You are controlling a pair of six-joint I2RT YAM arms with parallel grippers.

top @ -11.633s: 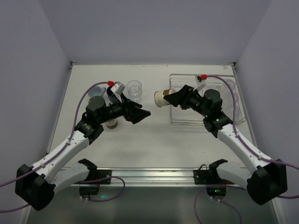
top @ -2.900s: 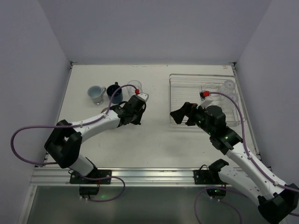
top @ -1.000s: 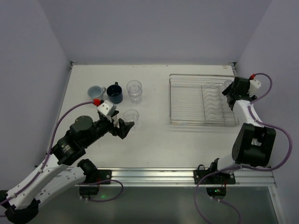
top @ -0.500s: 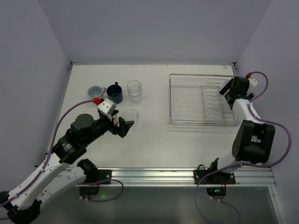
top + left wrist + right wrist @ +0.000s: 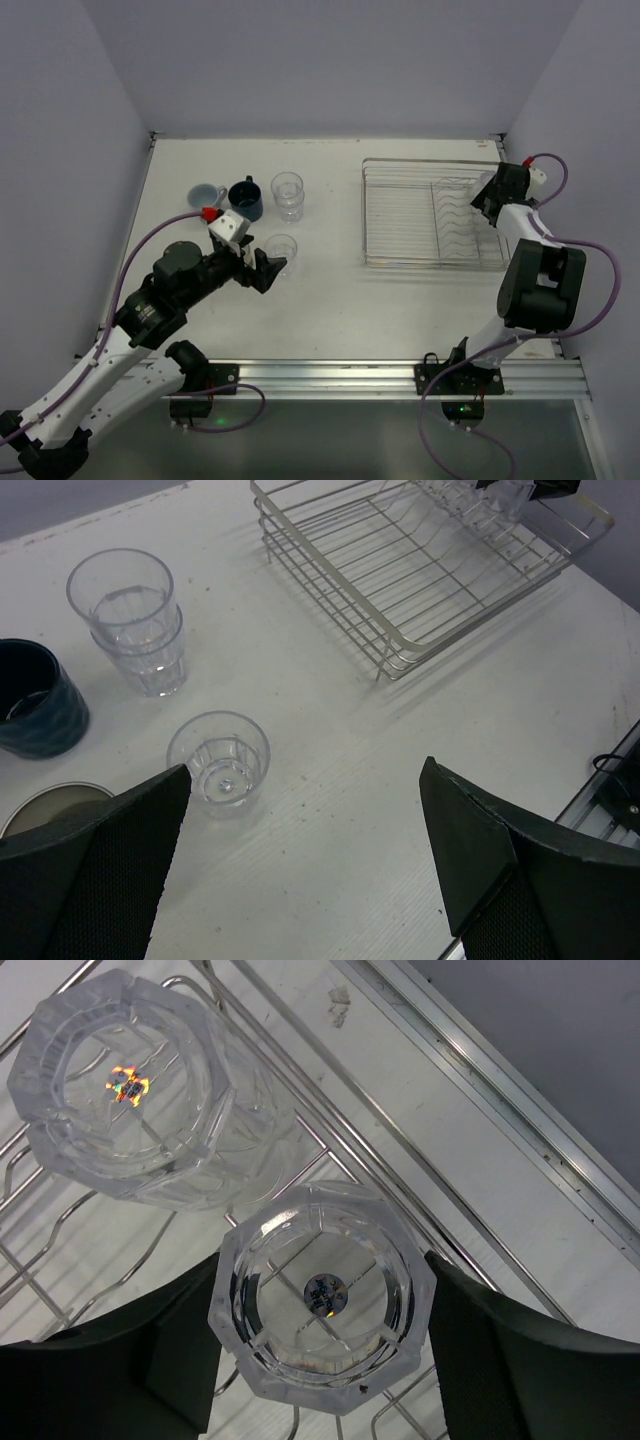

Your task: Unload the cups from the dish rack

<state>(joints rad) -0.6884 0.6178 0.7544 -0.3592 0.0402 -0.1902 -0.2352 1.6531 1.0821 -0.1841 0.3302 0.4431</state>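
The silver wire dish rack point(image 5: 425, 215) stands at the right, and shows in the left wrist view point(image 5: 400, 575). Two clear tumblers rest upside down at its far right end. My right gripper point(image 5: 488, 193) is closed on one tumbler, its fingers against its sides. The other tumbler point(image 5: 120, 1090) is beside it. My left gripper point(image 5: 266, 269) is open and empty, just left of a single tumbler point(image 5: 281, 247) standing on the table point(image 5: 218, 760). Behind it stand two stacked tumblers point(image 5: 288, 195), a navy mug point(image 5: 245, 199) and a light blue mug point(image 5: 207, 196).
A cream cup top point(image 5: 45, 802) shows beside my left finger, mostly hidden. The table's right rail point(image 5: 480, 1110) runs just past the rack's end. The walls stand close on both sides.
My right gripper has moved far to the right, over the tumblers at the rack's right end. My left arm has moved a little to the left and turned.
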